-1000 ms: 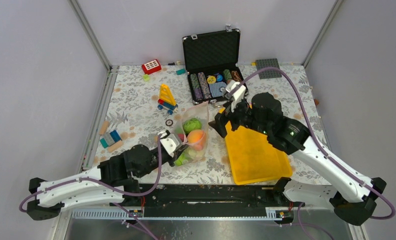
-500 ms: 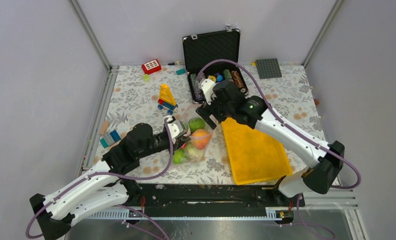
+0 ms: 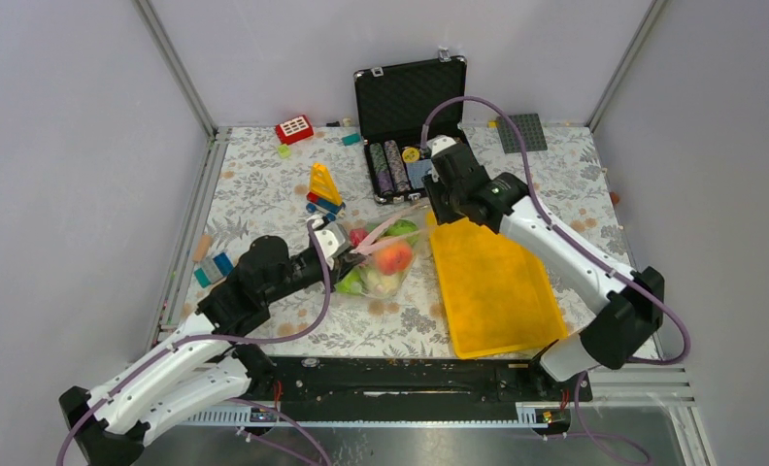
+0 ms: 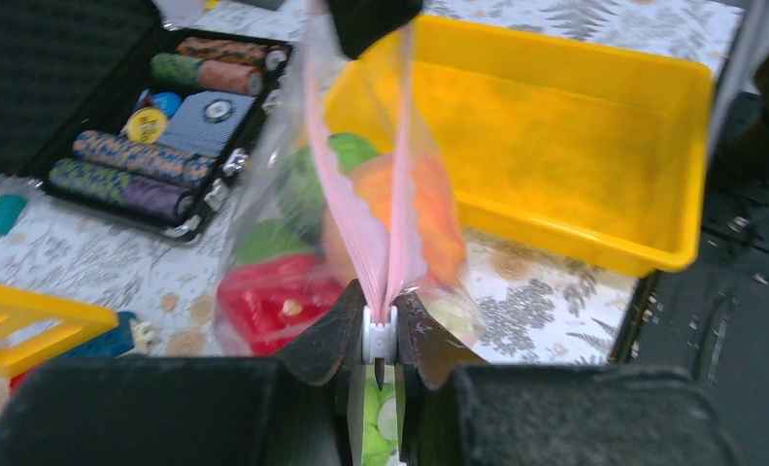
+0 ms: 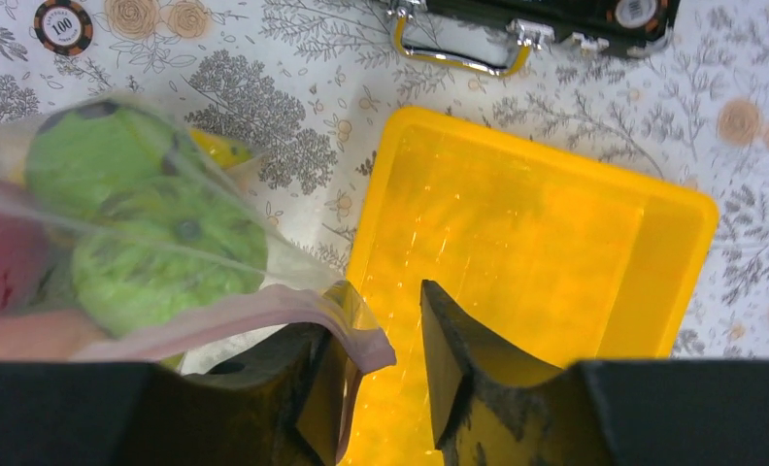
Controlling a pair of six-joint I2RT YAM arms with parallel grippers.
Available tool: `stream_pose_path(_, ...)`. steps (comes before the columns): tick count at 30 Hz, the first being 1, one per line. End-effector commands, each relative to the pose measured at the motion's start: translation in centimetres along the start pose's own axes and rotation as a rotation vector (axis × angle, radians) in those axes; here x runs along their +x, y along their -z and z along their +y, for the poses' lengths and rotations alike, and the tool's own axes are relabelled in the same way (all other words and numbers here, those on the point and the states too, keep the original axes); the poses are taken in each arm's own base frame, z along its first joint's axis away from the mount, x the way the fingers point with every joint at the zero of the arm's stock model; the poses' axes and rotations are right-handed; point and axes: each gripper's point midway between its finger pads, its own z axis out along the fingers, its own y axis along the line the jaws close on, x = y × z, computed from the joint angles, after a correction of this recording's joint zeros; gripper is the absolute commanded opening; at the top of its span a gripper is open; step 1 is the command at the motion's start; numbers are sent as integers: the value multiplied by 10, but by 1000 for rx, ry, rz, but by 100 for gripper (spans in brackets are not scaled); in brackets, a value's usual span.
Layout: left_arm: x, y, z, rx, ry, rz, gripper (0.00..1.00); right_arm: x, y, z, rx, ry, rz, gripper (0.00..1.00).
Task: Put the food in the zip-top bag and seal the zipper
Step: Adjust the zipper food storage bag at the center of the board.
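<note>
The zip-top bag [image 3: 385,262] lies left of the yellow tray. Through it show the food: a red one [image 4: 264,296], green round ones [image 5: 157,252] and an orange peach [image 4: 429,214]. The pinkish zipper [image 3: 390,229] stretches taut between both grippers. My left gripper [image 4: 381,311] is shut on the zipper's white slider at the bag's near-left end. My right gripper [image 5: 384,291] is at the opposite end, over the tray's corner. Its jaws stand narrowly apart. The bag's pink corner [image 5: 366,340] drapes over the left finger [image 5: 322,379], unclamped.
The yellow tray [image 3: 497,291] sits right of the bag. An open black case of poker chips [image 3: 410,107] stands at the back. A yellow brick build [image 3: 324,189], a red brick [image 3: 293,129], a grey baseplate [image 3: 521,133] and loose bricks [image 3: 214,267] lie around.
My right gripper swung to the bag's far zipper end and its jaws narrowed a lot. The left gripper moved away from me, keeping its hold. The zipper now runs taut between them.
</note>
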Motion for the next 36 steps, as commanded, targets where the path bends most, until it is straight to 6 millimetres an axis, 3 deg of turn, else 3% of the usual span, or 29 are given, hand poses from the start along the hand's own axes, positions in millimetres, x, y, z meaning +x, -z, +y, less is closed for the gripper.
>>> stream_pose_path(1,-34,5,38,-179,30,-159,0,20,32,-43,155,-85,5,37)
stream_pose_path(7,-38,-1,48,-138,-1,-168,0,51,56,-50,155,-71,39,32)
stream_pose_path(11,-36,-10,37,-21,-78,-117,0,59,70,-40,51,10,17,33)
stream_pose_path(13,-31,-13,24,81,-134,-76,0,61,71,-24,-72,116,-7,38)
stream_pose_path(15,-26,-15,16,155,-190,-41,0,62,73,-20,-118,203,-40,45)
stream_pose_path(18,-27,-17,17,176,-250,-28,0,50,80,-17,-156,322,-142,75)
stream_pose_path(20,-34,-17,14,210,-270,-26,0,34,91,-15,-175,390,-244,84)
stream_pose_path(23,-36,-19,8,257,-250,-22,0,12,117,7,-298,502,-405,92)
stream_pose_path(27,-33,-22,6,276,-221,-7,0,-7,151,51,-545,650,-598,98)
stream_pose_path(34,-41,-17,3,281,-216,-16,0,-20,205,112,-971,840,-799,100)
stream_pose_path(36,-43,-18,4,274,-207,-17,0,-25,211,125,-1069,847,-817,100)
